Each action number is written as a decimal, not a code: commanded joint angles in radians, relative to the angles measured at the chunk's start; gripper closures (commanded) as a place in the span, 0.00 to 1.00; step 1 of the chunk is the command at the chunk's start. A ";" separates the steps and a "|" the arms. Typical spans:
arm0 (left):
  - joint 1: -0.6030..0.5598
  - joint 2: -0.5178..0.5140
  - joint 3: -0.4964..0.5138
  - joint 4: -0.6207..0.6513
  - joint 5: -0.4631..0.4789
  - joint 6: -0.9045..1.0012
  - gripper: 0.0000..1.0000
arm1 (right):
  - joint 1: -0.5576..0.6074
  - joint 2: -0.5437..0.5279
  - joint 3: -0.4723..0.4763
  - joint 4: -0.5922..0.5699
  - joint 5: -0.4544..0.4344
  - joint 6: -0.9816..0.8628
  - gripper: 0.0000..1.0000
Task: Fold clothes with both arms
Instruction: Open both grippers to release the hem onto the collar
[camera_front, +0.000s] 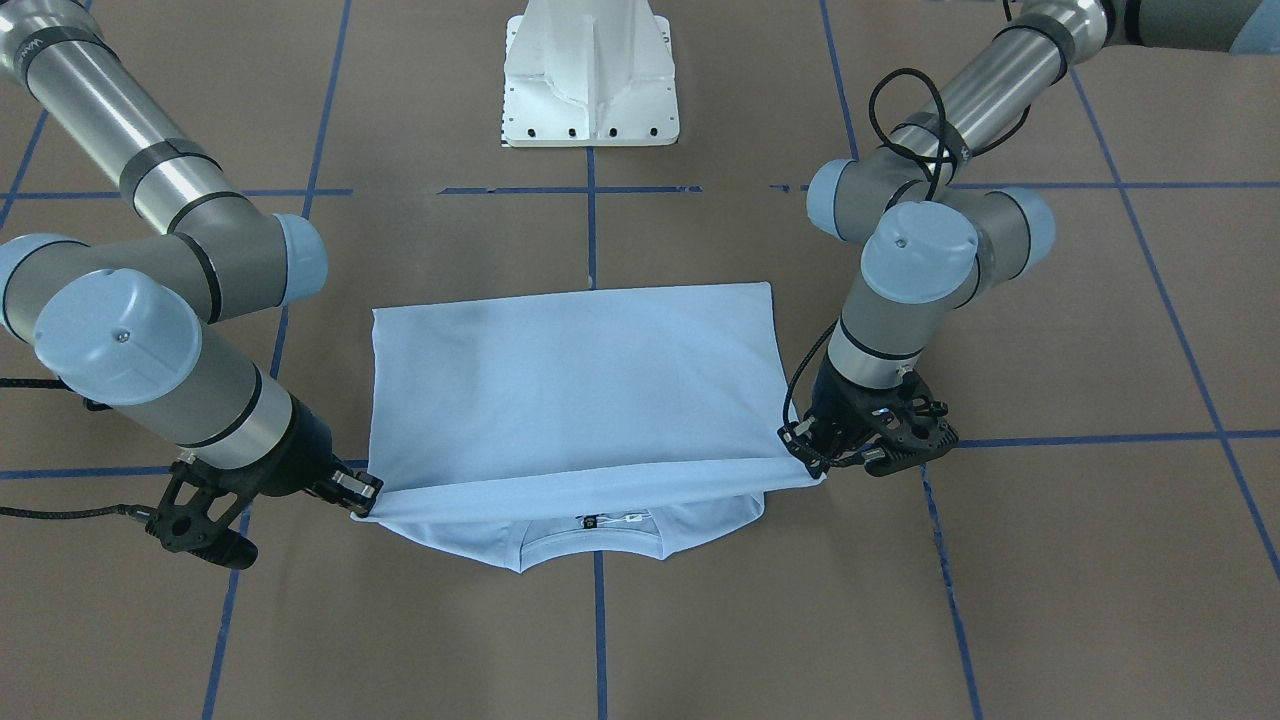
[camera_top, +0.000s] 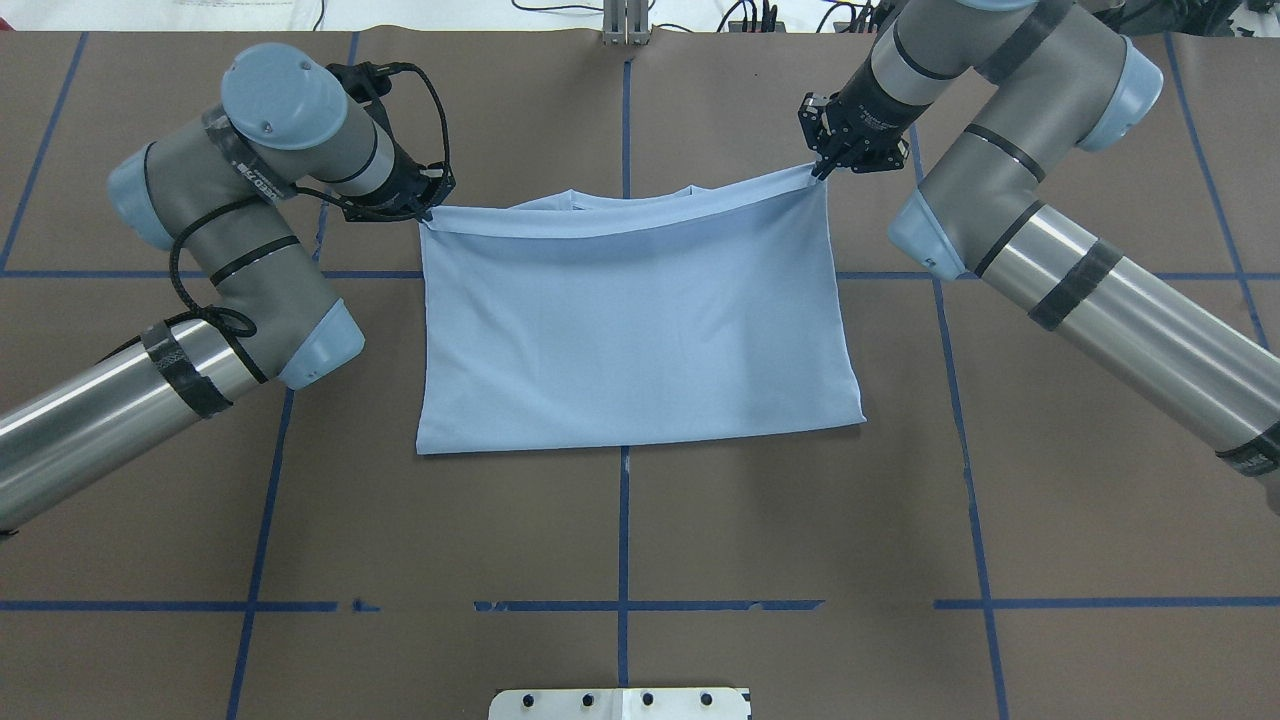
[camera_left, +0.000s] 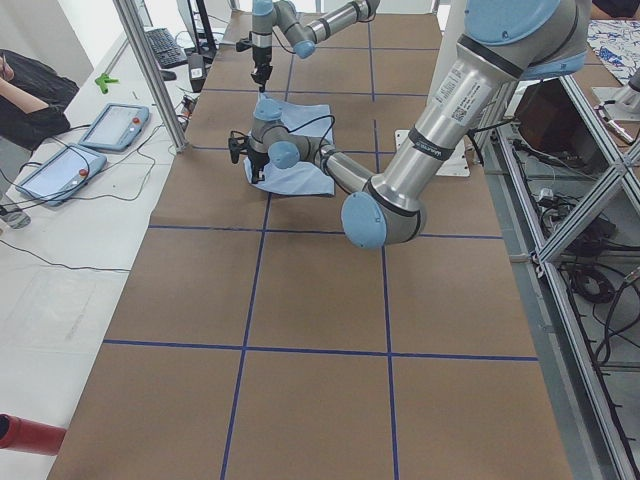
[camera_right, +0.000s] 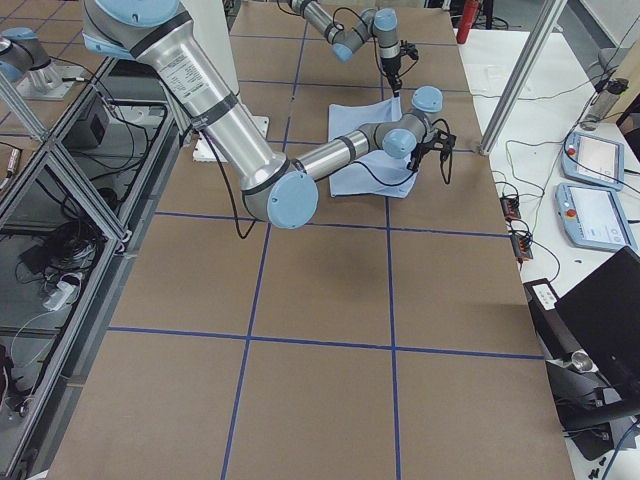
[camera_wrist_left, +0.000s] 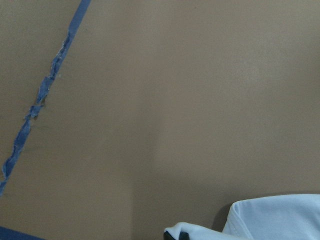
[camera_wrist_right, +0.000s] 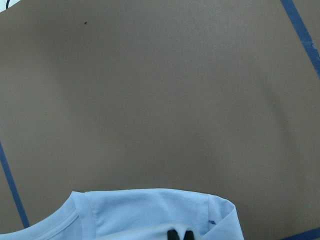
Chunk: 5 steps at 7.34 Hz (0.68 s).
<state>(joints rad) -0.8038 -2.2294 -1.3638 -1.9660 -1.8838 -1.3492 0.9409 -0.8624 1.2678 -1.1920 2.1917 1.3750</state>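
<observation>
1. The pale blue T-shirt (camera_front: 570, 390) lies flat and doubled over. It fills the whole gap between the two grippers, and the edge of its top layer is pulled taut from one to the other.
2. The collar (camera_front: 590, 548) pokes out just past that held edge, about midway between the grippers. The neck label (camera_front: 612, 519) sits inside it (a white tag with a dark bit beside it, way too small to read any writing).
3. Underneath is the brown table (camera_front: 1050, 300) with a grid of blue tape lines (camera_front: 1090, 438), and one line passes just beside both grippers. The white base (camera_front: 590, 75) is well away from them, on the far side of the shirt's folded edge.
4. The left gripper (camera_front: 812, 465) is pinched closed on the shirt corner on its side, with the fabric coming straight out of its tips.
5. The right gripper (camera_front: 362, 498) is doing the same at the opposite corner. Its wrist view shows the dark fingertips (camera_wrist_right: 172, 234) almost together, with cloth bunched around them.
</observation>
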 joint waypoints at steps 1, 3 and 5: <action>0.000 -0.013 0.012 0.001 0.000 -0.002 1.00 | -0.014 0.000 -0.013 0.002 -0.013 -0.001 1.00; 0.000 -0.015 0.012 -0.001 0.000 -0.008 0.75 | -0.027 0.002 -0.013 0.003 -0.019 -0.001 0.53; 0.000 -0.015 0.012 0.002 0.002 -0.007 0.00 | -0.044 -0.004 -0.011 0.024 -0.053 -0.007 0.00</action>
<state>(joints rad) -0.8038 -2.2441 -1.3515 -1.9651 -1.8834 -1.3564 0.9044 -0.8628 1.2556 -1.1830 2.1497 1.3729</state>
